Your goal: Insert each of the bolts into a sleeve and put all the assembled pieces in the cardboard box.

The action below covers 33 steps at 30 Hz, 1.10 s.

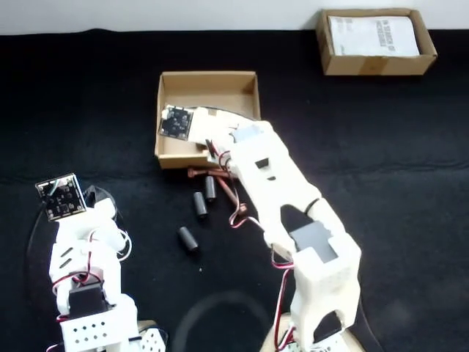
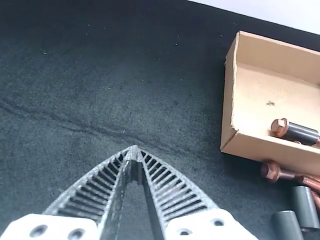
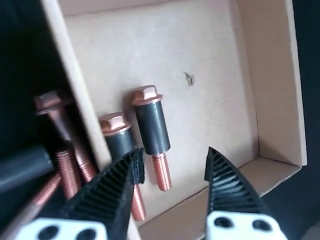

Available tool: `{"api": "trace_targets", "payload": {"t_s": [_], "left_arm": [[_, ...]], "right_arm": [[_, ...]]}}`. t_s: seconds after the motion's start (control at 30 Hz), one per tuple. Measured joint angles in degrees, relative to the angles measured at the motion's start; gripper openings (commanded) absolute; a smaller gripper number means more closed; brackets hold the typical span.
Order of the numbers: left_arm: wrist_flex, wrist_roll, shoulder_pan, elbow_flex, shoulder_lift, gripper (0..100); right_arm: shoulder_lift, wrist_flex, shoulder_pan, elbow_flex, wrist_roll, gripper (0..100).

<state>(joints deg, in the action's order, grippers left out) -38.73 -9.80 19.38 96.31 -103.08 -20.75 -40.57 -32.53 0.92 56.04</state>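
Note:
In the right wrist view my right gripper point(image 3: 174, 159) is open over the cardboard box point(image 3: 200, 45). Two assembled pieces lie side by side on the box floor just past its fingertips: one copper bolt in a black sleeve point(image 3: 150, 127) and a second point(image 3: 119, 142) against the wall. Loose copper bolts point(image 3: 55, 120) lie just outside that wall. From above, the right arm point(image 1: 253, 158) reaches into the box point(image 1: 209, 88). Three loose black sleeves point(image 1: 199, 203) and the bolts point(image 1: 201, 173) lie in front of the box. My left gripper point(image 2: 134, 154) is shut and empty, over bare black cloth left of the box point(image 2: 250, 85).
A second cardboard box point(image 1: 375, 44) with a printed sheet in it stands at the far right corner. Red and white cables point(image 1: 236, 213) hang from the right arm near the loose sleeves. Black cloth covers the table.

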Motion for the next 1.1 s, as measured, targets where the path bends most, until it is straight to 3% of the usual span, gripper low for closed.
{"api": "trace_targets", "payload": {"t_s": [0.13, 0.43, 0.6, 0.77, 1.1], "left_arm": [[0.00, 0.00, 0.00, 0.00, 0.00, 1], [0.00, 0.00, 0.00, 0.00, 0.00, 1], [0.00, 0.09, 0.00, 0.00, 0.00, 1], [0.00, 0.09, 0.00, 0.00, 0.00, 1], [0.00, 0.09, 0.00, 0.00, 0.00, 1]], "right_arm": [[5.80, -6.86, -1.41, 2.02, -11.16, 10.4], [14.24, -37.89, -6.68, 15.91, -45.54, 10.3], [14.24, -46.59, -9.93, 16.26, -59.52, 10.1], [14.24, -44.66, -11.25, 11.69, -63.30, 10.1], [14.24, -28.84, -11.25, -5.98, -62.95, 10.1]]}}
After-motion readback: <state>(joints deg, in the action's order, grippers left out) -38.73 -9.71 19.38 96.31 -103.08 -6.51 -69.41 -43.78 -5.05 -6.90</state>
